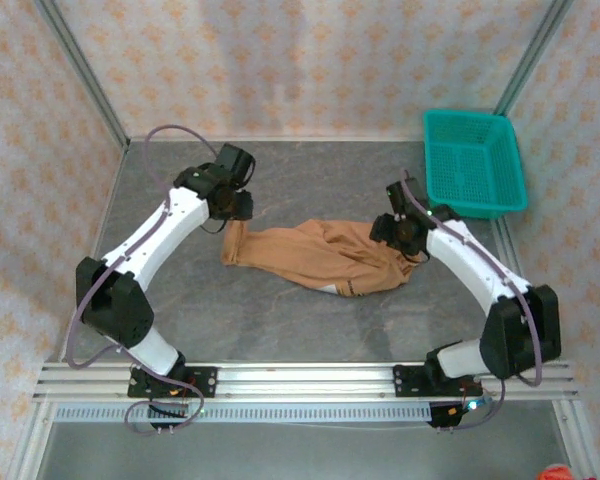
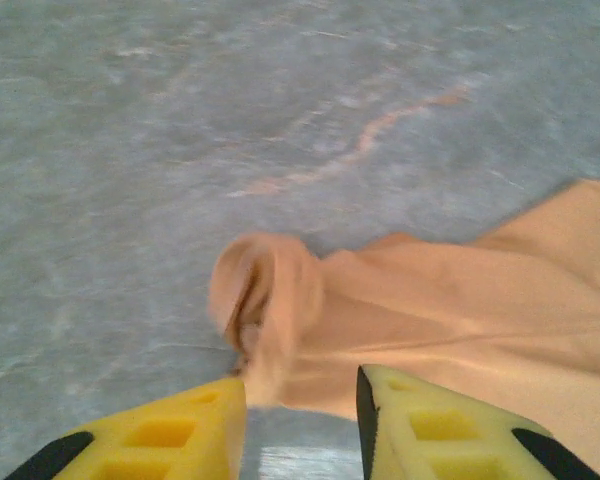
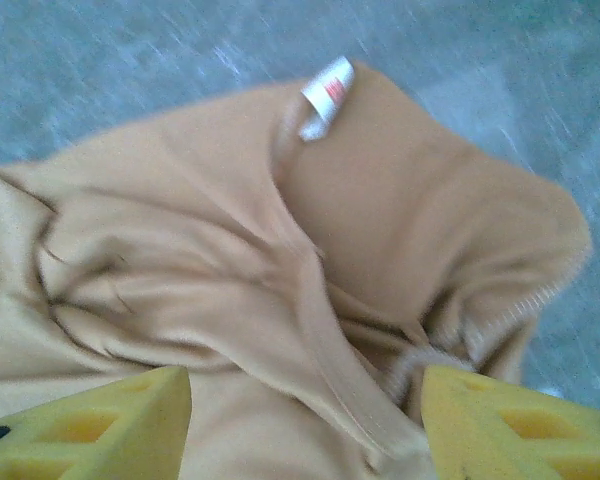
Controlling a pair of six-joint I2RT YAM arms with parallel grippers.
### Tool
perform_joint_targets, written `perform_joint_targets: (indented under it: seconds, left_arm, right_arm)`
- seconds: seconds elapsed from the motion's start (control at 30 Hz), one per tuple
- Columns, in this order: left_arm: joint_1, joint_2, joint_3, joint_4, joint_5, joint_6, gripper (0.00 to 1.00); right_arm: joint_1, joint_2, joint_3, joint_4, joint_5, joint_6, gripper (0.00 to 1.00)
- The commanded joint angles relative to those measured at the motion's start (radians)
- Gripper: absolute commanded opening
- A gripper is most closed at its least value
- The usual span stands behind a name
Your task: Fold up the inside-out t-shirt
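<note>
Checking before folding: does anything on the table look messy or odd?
Yes: the tan t-shirt lies bunched and wrinkled on the table, not spread flat, and its white label sticks out, so it looks inside out.

The t-shirt [image 1: 315, 258] lies mid-worktop [image 1: 310, 180], stretched left to right. The left pincer [image 2: 301, 392] is over its left end, the right pincer [image 3: 305, 400] over its right end. The basket [image 1: 467, 114] stands behind, at the far right corner.

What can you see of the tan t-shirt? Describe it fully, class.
The t-shirt is tan, soft-looking cloth, crumpled into a long wrinkled strip lying on the grey table. Stitched seams and a small white label show, so it looks inside out. The left gripper and right gripper hang open over its two ends; contact is unclear.
</note>
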Motion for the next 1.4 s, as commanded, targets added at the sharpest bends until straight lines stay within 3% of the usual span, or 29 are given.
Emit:
perform_joint_targets:
  seconds: [0.0, 0.23, 0.3, 0.37, 0.43, 0.53, 0.57, 0.8, 0.9, 0.97, 1.13, 1.3, 1.37]
  left_arm:
    - [-0.027, -0.018, -0.077, 0.097, 0.138, -0.074, 0.48]
    - [-0.036, 0.037, -0.277, 0.281, 0.244, -0.155, 0.71]
    - [-0.037, 0.081, -0.3, 0.326, 0.277, -0.172, 0.72]
    - [-0.037, 0.136, -0.308, 0.365, 0.293, -0.184, 0.7]
    - [-0.035, 0.181, -0.295, 0.372, 0.278, -0.179, 0.54]
    - [-0.007, 0.233, -0.234, 0.323, 0.23, -0.137, 0.09]
    - [0.011, 0.24, -0.21, 0.301, 0.22, -0.118, 0.0]
    - [0.194, 0.127, -0.021, 0.143, 0.149, -0.04, 0.0]
    - [0.216, 0.036, 0.007, 0.107, 0.088, -0.028, 0.0]
    - [0.215, -0.033, -0.04, 0.142, 0.105, -0.043, 0.0]
    - [0.117, -0.176, -0.325, 0.297, 0.119, -0.103, 0.0]
    - [0.011, -0.15, -0.543, 0.361, 0.082, -0.145, 0.0]
    - [-0.011, -0.137, -0.565, 0.341, 0.052, -0.139, 0.0]
  right_arm:
    - [0.013, 0.132, 0.055, 0.012, -0.03, -0.032, 0.62]
    - [0.08, 0.326, 0.086, 0.038, -0.075, -0.042, 0.58]
    - [0.086, 0.349, 0.079, 0.058, -0.092, -0.031, 0.45]
    - [0.084, 0.347, 0.086, 0.06, -0.084, -0.022, 0.18]
    - [0.082, 0.318, 0.109, 0.043, -0.06, -0.02, 0.0]
    - [0.059, 0.24, 0.149, 0.021, -0.029, -0.02, 0.0]
    - [0.044, 0.213, 0.164, 0.017, -0.027, -0.02, 0.0]
    - [-0.099, -0.001, 0.291, 0.014, -0.033, 0.008, 0.0]
    - [-0.121, -0.061, 0.334, 0.003, -0.023, 0.012, 0.0]
    - [-0.12, -0.084, 0.326, 0.002, -0.026, 0.019, 0.0]
    - [-0.112, -0.125, 0.05, 0.116, -0.183, 0.104, 0.0]
    - [-0.07, -0.124, -0.299, 0.271, -0.242, 0.197, 0.0]
    - [-0.056, -0.124, -0.352, 0.265, -0.235, 0.202, 0.08]
